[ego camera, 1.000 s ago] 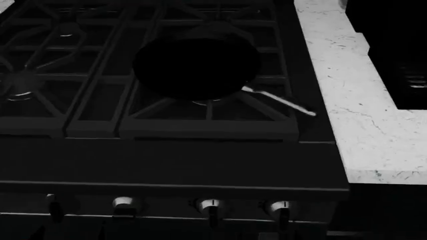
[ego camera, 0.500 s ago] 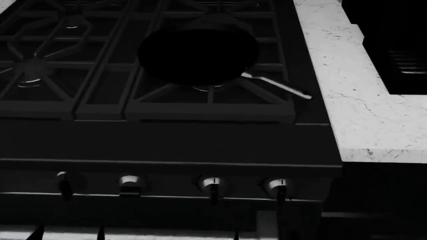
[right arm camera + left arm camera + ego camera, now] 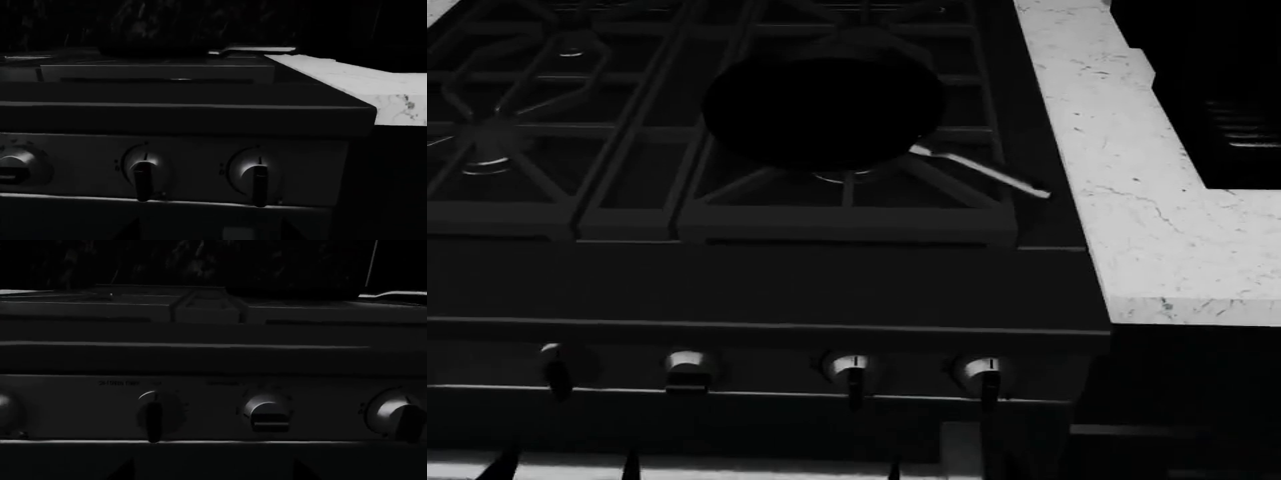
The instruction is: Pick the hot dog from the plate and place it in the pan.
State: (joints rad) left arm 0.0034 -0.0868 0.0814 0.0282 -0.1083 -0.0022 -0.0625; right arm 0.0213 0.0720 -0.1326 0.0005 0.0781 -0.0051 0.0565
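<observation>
**Pan waits on the stove; hot dog and plate out of sight**

The pan (image 3: 822,110) sits on the black stove grates (image 3: 561,120) over the right-hand burner, its thin silvery handle (image 3: 981,171) pointing toward the white marble worktop (image 3: 1134,170). The fingertips of both grippers show at the bottom edge of the views, their jaws apart. Both wrist cameras sit low, facing the stove front: the left wrist view shows the control knobs (image 3: 157,412) with the pan's dark edge (image 3: 293,290) above and beyond, and the right wrist view shows three knobs (image 3: 143,172) and the worktop's edge (image 3: 373,85). The hot dog and plate appear nowhere.
</observation>
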